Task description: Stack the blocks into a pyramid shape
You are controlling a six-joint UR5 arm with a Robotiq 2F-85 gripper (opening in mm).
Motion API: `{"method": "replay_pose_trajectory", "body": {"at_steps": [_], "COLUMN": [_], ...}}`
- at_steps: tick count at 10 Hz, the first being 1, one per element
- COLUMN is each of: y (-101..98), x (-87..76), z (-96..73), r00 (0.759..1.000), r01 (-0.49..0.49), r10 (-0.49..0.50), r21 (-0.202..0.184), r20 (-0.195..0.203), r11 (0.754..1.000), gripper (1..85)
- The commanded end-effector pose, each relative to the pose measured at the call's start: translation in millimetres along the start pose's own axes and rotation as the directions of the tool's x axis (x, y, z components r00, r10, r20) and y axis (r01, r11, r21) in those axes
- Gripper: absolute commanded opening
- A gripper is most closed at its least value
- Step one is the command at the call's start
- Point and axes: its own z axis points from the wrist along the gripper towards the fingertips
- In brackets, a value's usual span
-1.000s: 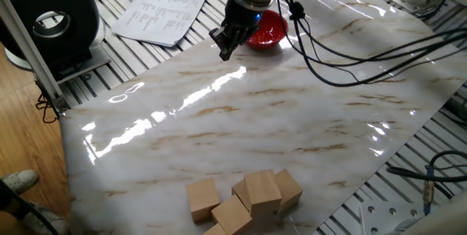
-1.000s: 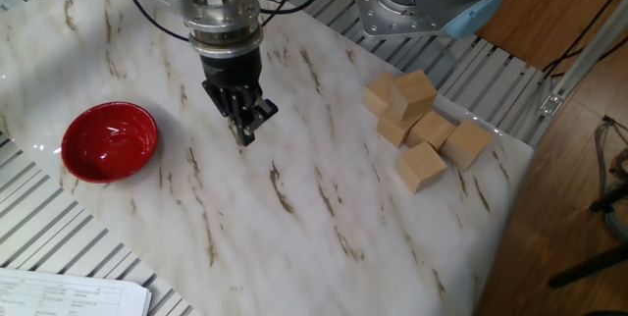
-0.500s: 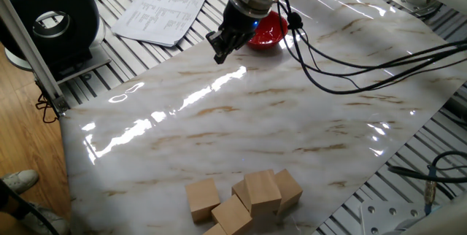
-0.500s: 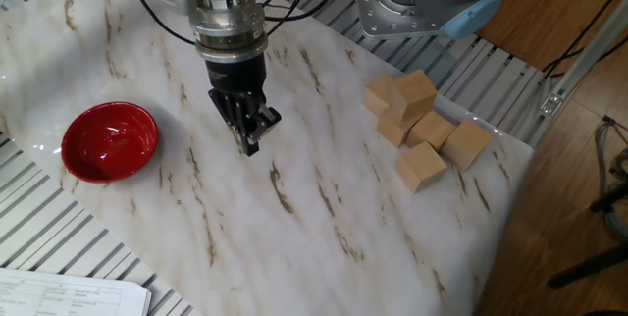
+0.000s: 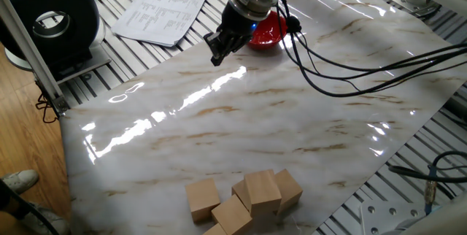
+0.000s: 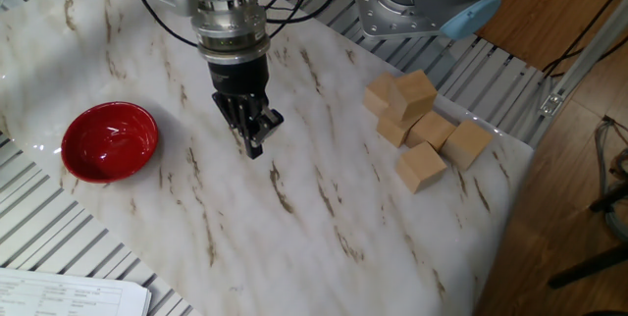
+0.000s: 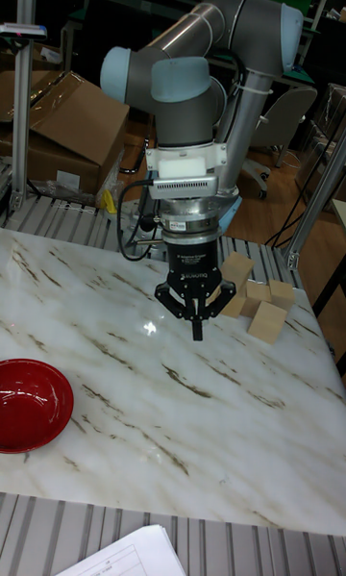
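Note:
Several small light-wood blocks (image 5: 261,189) lie in a loose cluster near the front edge of the marble table (image 5: 292,118). In the other fixed view the blocks (image 6: 430,130) sit at the right corner, and one block (image 6: 414,90) rests on top of others. My gripper (image 5: 217,58) hangs over the table well away from them, between them and the red bowl. Its fingers are shut with nothing between them. The gripper (image 6: 255,147) points down well above the marble. In the tall view the gripper (image 7: 198,331) is in front of the blocks (image 7: 268,320).
A red bowl (image 6: 110,139) sits on the table on the side away from the blocks. Printed paper (image 5: 164,9) and a black round device (image 5: 55,20) lie off the marble on the slatted frame. Black cables (image 5: 350,60) trail from the arm over the table.
The gripper has shifted a little away from the red bowl, across the table toward the blocks' side. Its fingers stay shut. The blocks have not moved.

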Motion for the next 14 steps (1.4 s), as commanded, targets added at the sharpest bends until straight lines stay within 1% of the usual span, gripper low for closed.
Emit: {"method": "replay_pose_trajectory", "body": {"at_steps": [1, 3, 4, 5, 6, 7, 8, 10, 11, 14], "y": [4.0, 6.3, 7.9, 5.4, 3.4, 3.4, 3.7, 2.6, 1.0, 1.5], "x": [-2.8, 1.1, 7.7, 14.6, 16.1, 20.3, 21.9, 21.9, 24.1, 23.9], "z": [-3.7, -12.8, -15.2, -16.5, -19.1, -23.3, -26.5, -27.1, -27.1, -26.3], "r00": [1.0, 0.999, 0.996, 0.992, 0.988, 0.985, 0.982, 0.98, 0.976, 0.972], "r01": [0.023, 0.042, 0.079, 0.113, 0.137, 0.152, 0.163, 0.179, 0.195, 0.215], "r10": [-0.022, -0.042, -0.079, -0.114, -0.137, -0.151, -0.162, -0.177, -0.193, -0.214], "r21": [-0.015, -0.011, -0.015, -0.007, 0.001, 0.003, 0.003, 0.006, 0.009, 0.004], "r20": [0.01, -0.009, -0.035, -0.062, -0.069, -0.087, -0.093, -0.094, -0.104, -0.102], "r11": [1.0, 0.999, 0.997, 0.994, 0.991, 0.988, 0.987, 0.984, 0.981, 0.977], "gripper": [0.7, 0.7, 0.7, 0.7, 0.7, 0.7, 0.7, 0.7, 0.7, 0.7]}}
